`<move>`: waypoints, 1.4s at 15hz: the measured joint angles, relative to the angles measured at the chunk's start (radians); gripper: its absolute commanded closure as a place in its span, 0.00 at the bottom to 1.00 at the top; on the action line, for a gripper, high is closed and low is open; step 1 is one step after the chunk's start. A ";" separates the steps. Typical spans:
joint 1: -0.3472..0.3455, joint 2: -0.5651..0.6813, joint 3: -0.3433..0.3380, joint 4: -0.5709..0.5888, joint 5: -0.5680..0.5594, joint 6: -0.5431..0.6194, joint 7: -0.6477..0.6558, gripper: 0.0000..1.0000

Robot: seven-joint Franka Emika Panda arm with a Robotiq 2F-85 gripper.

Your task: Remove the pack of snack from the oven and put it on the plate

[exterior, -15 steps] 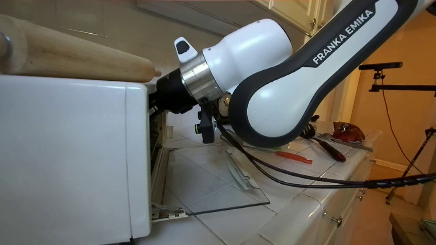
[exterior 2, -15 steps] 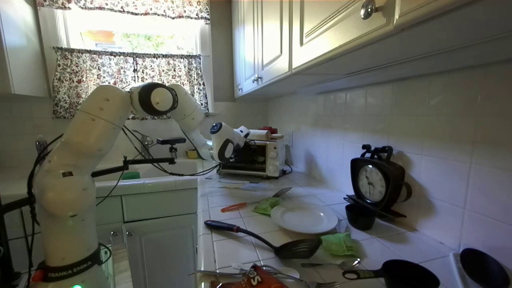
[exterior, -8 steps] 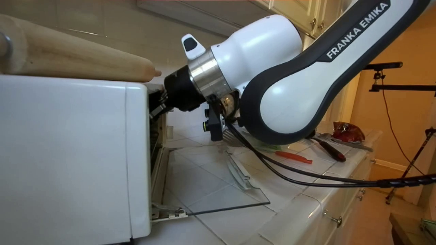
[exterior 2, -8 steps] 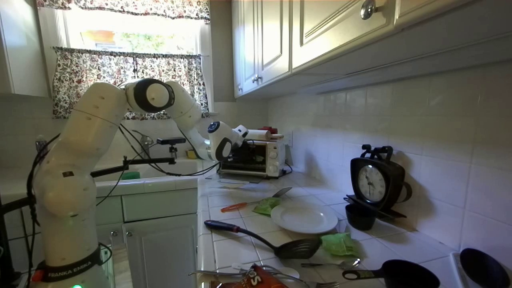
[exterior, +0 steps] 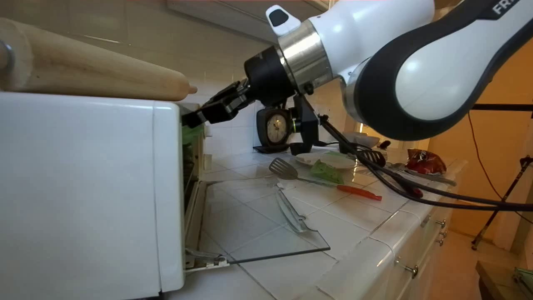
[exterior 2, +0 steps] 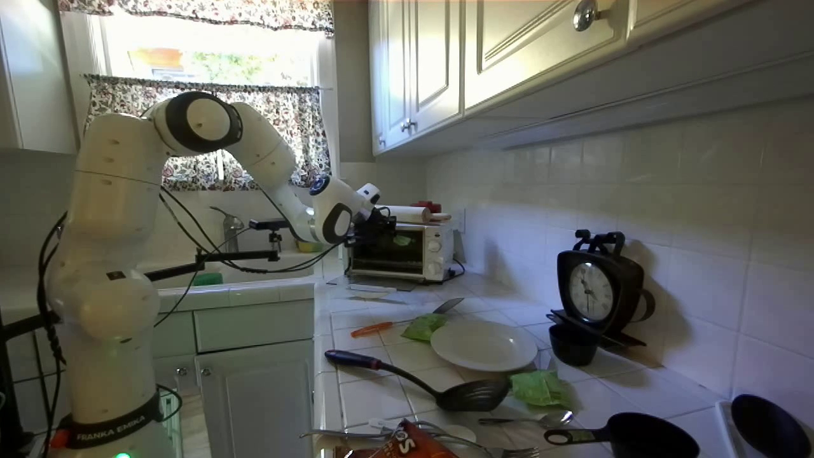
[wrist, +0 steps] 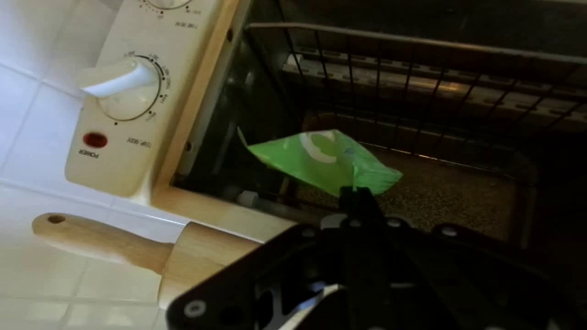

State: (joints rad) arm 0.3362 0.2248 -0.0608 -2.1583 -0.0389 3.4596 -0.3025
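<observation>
Gripper (wrist: 352, 195) pinches one packet (wrist: 325, 162) by its edge, tips together on it. Packet: bright green, small, shiny, creased, pointed corners, white curved mark. It's up in the opening of the oven (exterior: 95, 187); how deep, can't tell. Mark shows clearly in the wrist view; an exterior view gets just a green sliver past the oven's side wall. Wrist view looks inside: one wire rack (wrist: 412, 40), plus two knobs (wrist: 130, 89) on the front, one cut off at the top edge. Glass door (exterior: 254, 225), one, shows dropped down in an exterior view. One rolling pin (exterior: 95, 68) on top of the oven, in all three views. Farther off on the counter (exterior: 349, 221): one orange-handled spatula (exterior: 359, 192), two more green packets (exterior 2: 425, 327) just beside one white plate (exterior 2: 483, 346); plate is in both exterior views. Then one black spatula (exterior 2: 474, 395), one red bag (exterior: 427, 162). Curtained window (exterior 2: 210, 54) far back, in an exterior view only.
</observation>
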 measured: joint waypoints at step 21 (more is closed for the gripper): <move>-0.097 -0.550 -0.011 -0.392 -0.037 -0.502 0.040 1.00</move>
State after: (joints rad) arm 0.2388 -0.3247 -0.0718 -2.5499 -0.0762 2.9574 -0.2630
